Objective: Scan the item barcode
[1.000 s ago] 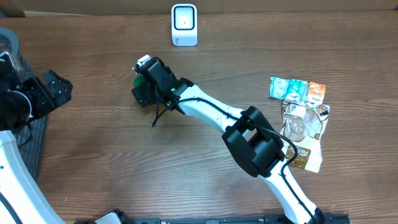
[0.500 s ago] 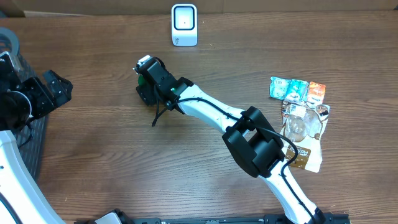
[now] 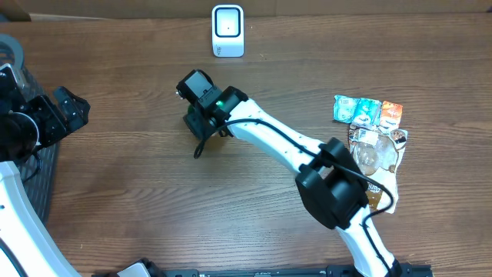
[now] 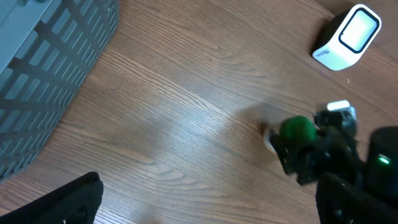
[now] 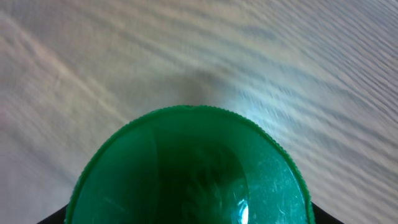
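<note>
Since the right wrist view is pretty much filled by it, the green-capped item [image 5: 186, 168] is seen clamped in the right gripper [image 4: 298, 140], left of centre overhead. The left gripper [image 4: 208, 199] is spread wide, nothing held. The scanner [image 3: 227, 31] is parked at top centre.

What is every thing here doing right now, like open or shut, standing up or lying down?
Green-capped item, gripped, not at the scanner yet.
Right pincer, closed around the green-capped item.
Left pincer, wide open, holding nothing.
Scanner, standing upright, nothing in front of it.
Snack packets, lying flat in a pile.
Basket, inside not visible.
</note>
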`<state>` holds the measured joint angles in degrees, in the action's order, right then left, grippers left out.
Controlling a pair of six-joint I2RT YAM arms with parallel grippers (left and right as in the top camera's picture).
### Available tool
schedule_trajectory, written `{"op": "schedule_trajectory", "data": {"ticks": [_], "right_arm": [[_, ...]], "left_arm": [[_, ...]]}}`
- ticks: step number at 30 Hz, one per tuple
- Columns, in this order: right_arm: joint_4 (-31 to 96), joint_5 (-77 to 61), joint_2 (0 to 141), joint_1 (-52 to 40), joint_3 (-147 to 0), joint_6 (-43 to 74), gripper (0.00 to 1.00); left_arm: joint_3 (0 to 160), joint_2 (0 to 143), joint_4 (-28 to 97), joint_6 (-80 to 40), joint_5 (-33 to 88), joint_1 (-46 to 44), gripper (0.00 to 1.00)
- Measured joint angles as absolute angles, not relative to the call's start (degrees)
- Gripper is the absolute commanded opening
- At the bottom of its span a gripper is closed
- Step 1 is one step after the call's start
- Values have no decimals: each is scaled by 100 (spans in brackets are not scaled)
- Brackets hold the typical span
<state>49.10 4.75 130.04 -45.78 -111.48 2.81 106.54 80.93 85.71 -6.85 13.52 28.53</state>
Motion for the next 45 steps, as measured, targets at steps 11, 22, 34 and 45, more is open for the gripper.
{"op": "schedule_trajectory", "data": {"ticks": [11, 22, 34, 45], "right_arm": [[5664, 228, 12816, -4445, -10947, -972, 55], [6012, -729, 12814, -3861, -10925, -1918, 88], [6442, -858, 12814, -3795, -11008, -1278, 97], [6486, -276, 12744, -3948, -11439, 2814, 100]], "left_arm": [[10654, 8093, 8571, -685, 1352, 2853, 99], [10654, 8093, 8571, -685, 1352, 2853, 99], [10654, 8093, 8571, -685, 1352, 2853, 100], [10654, 8093, 8571, -685, 1354, 2856, 100]]}}
